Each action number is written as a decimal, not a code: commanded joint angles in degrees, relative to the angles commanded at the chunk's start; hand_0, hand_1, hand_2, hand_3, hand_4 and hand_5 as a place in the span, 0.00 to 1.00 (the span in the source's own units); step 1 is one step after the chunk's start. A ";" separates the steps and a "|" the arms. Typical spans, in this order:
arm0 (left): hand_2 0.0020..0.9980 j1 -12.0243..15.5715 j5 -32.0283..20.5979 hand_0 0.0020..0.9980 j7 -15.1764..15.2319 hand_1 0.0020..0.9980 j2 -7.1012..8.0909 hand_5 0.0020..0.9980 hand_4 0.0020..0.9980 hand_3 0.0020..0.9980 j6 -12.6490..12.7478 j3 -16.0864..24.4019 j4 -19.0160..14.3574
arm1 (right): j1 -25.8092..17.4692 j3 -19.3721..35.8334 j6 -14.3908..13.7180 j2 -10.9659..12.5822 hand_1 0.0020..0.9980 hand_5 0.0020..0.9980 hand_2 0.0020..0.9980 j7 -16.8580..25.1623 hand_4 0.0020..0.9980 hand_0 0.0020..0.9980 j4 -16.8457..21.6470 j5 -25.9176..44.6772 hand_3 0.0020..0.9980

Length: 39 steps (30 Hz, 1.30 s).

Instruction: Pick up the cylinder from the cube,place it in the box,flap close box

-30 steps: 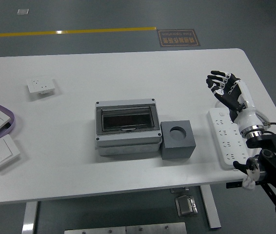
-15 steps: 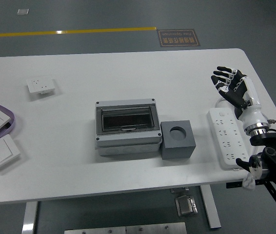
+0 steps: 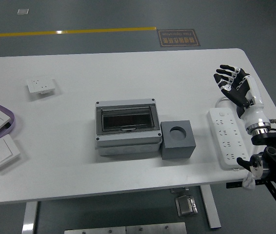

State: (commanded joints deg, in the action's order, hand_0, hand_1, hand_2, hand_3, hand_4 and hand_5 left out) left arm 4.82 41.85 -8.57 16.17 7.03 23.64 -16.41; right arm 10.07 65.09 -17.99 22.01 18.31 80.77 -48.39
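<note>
A grey box (image 3: pixel 126 127) with a dark see-through lid lies shut in the middle of the table. Touching its right side stands a dark grey cube (image 3: pixel 177 140) with a round hole in its top; no cylinder shows in the hole or anywhere in view. My right hand (image 3: pixel 233 84) hovers open at the table's right side, fingers spread and holding nothing, well to the right of the cube and above the far end of a power strip. My left arm is out of view.
A white power strip (image 3: pixel 226 138) lies along the right edge under my right forearm. A white socket (image 3: pixel 40 87) sits at the far left. A purple tray (image 3: pixel 1 127) with a white switch and another switch (image 3: pixel 0 152) lie at the left edge.
My right hand has drifted right and slightly away from the table's middle, staying open. Nothing else has moved.
</note>
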 joint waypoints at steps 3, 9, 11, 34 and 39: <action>0.65 0.08 -0.18 0.61 0.00 0.63 -0.07 0.27 0.72 0.68 0.00 -0.15 0.09 | 0.17 -0.17 0.06 0.10 0.63 0.21 0.64 -0.03 0.77 0.70 0.03 0.51 0.64; 0.65 -0.09 -0.63 0.61 0.04 0.63 0.14 0.27 0.72 0.68 0.01 -0.80 0.03 | 0.44 -0.33 0.11 0.42 0.63 0.20 0.64 0.06 0.77 0.70 -0.03 1.30 0.64; 0.65 -0.14 -0.72 0.61 0.04 0.63 0.32 0.27 0.72 0.68 0.01 -0.92 0.01 | 0.51 -0.31 0.10 0.42 0.63 0.20 0.64 0.10 0.77 0.70 -0.08 1.39 0.64; 0.65 0.37 -0.76 0.61 -0.10 0.63 0.08 0.27 0.72 0.68 -0.01 -0.94 -0.03 | 0.17 0.18 0.23 -0.23 0.63 0.19 0.63 0.67 0.76 0.69 -0.66 4.30 0.63; 0.65 0.30 -0.79 0.61 -0.09 0.63 -0.14 0.27 0.72 0.68 0.00 -0.92 -0.06 | 0.18 0.22 0.24 -0.28 0.63 0.19 0.63 0.72 0.76 0.68 -0.67 4.36 0.63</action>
State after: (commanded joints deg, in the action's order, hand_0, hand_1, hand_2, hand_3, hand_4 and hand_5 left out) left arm 5.12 41.06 -8.66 16.03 7.03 22.71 -16.46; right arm 10.25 65.31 -17.74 21.73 19.04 80.11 -44.03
